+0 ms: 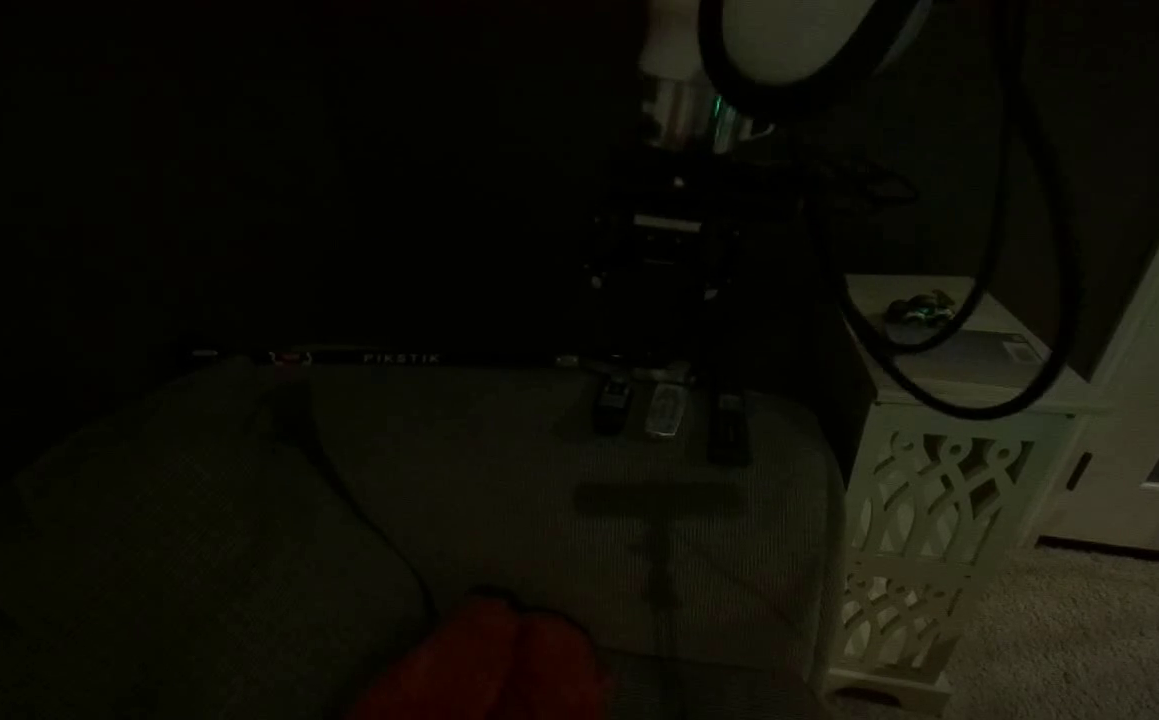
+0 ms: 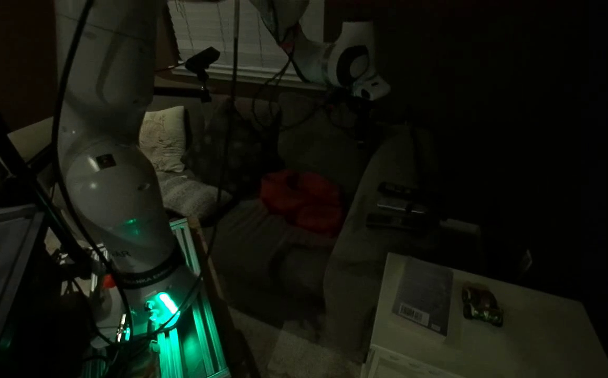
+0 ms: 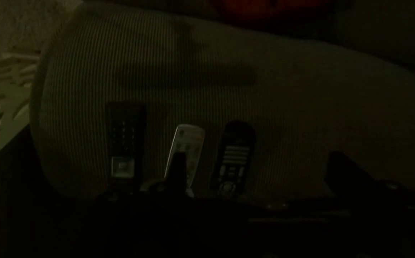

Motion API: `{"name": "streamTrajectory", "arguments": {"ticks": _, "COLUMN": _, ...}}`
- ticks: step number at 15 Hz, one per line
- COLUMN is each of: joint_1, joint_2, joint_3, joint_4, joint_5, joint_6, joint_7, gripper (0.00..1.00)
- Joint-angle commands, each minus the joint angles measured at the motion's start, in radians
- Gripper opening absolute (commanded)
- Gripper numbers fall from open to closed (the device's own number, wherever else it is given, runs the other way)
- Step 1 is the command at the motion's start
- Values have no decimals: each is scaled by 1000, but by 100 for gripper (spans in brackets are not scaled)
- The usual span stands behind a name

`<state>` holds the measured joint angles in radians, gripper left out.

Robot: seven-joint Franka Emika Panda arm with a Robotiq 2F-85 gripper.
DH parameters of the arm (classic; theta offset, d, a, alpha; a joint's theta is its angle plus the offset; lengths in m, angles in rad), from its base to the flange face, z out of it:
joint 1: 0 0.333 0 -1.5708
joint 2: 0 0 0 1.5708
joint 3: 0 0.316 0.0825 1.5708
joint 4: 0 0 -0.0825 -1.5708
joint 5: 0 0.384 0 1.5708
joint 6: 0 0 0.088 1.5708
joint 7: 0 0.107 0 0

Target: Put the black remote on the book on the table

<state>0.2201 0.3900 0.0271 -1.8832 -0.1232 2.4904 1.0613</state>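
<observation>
Gripper (image 3: pixel 257 161) is wide: fingers (image 3: pixel 177 172) well apart in the lower half of the wrist view, hanging over the sofa arm (image 3: pixel 300 96). Light is low, so height above it can't be told

Black remote with square pad (image 3: pixel 125 143) lies left of centre in that view, on the sofa arm. Black remote with round pad (image 3: pixel 234 157) lies right of centre, same surface, seen between the fingers. Can't tell which of them the task means. Pale grey remote (image 3: pixel 193 143) sits between the two, its lower part behind the finger nearer frame left

Book (image 2: pixel 424 291) is flat on the bench (image 2: pixel 534 336), lower right in an exterior view, barcode label (image 2: pixel 413 313) facing up. Toy car (image 2: pixel 482 304) stands just beside it. Both black remotes are apart from the book

Black PIKSTIK bar (image 1: pixel 399 358) runs along the sofa arm's edge, left of centre in an exterior view. Red item (image 1: pixel 499 660) at bottom centre, cable loop (image 1: pixel 989 411) in front of the bench at right
</observation>
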Motion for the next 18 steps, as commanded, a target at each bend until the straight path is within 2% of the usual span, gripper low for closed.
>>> {"name": "streamTrajectory", "arguments": {"ticks": 1, "joint_1": 47, "joint_2": 203, "joint_3": -94, "joint_4": 233, "joint_5": -112, "joint_6": -85, "joint_7": 32, "gripper": 100}}
{"name": "streamTrajectory", "arguments": {"ticks": 3, "joint_1": 63, "joint_2": 301, "joint_3": -123, "joint_4": 338, "joint_5": -82, "joint_6": -179, "joint_7": 82, "gripper": 100}}
{"name": "streamTrajectory", "arguments": {"ticks": 7, "joint_1": 36, "joint_2": 468, "joint_3": -94, "joint_4": 536, "joint_5": -7, "joint_6": -401, "joint_7": 68, "gripper": 100}}
{"name": "streamTrajectory", "arguments": {"ticks": 8, "joint_1": 42, "joint_2": 369, "joint_3": -102, "joint_4": 391, "joint_5": -39, "joint_6": -296, "joint_7": 54, "gripper": 100}}
{"name": "streamTrajectory", "arguments": {"ticks": 13, "joint_1": 42, "joint_2": 392, "joint_3": -104, "joint_4": 416, "joint_5": -37, "joint_6": -303, "joint_7": 53, "gripper": 100}}
{"name": "streamTrajectory", "arguments": {"ticks": 15, "joint_1": 10, "joint_2": 397, "joint_3": -71, "joint_4": 411, "joint_5": 9, "joint_6": -284, "joint_7": 14, "gripper": 100}}
{"name": "streamTrajectory", "arguments": {"ticks": 18, "joint_1": -12, "joint_2": 438, "joint_3": -56, "joint_4": 453, "joint_5": 60, "joint_6": -266, "joint_7": -7, "gripper": 100}}
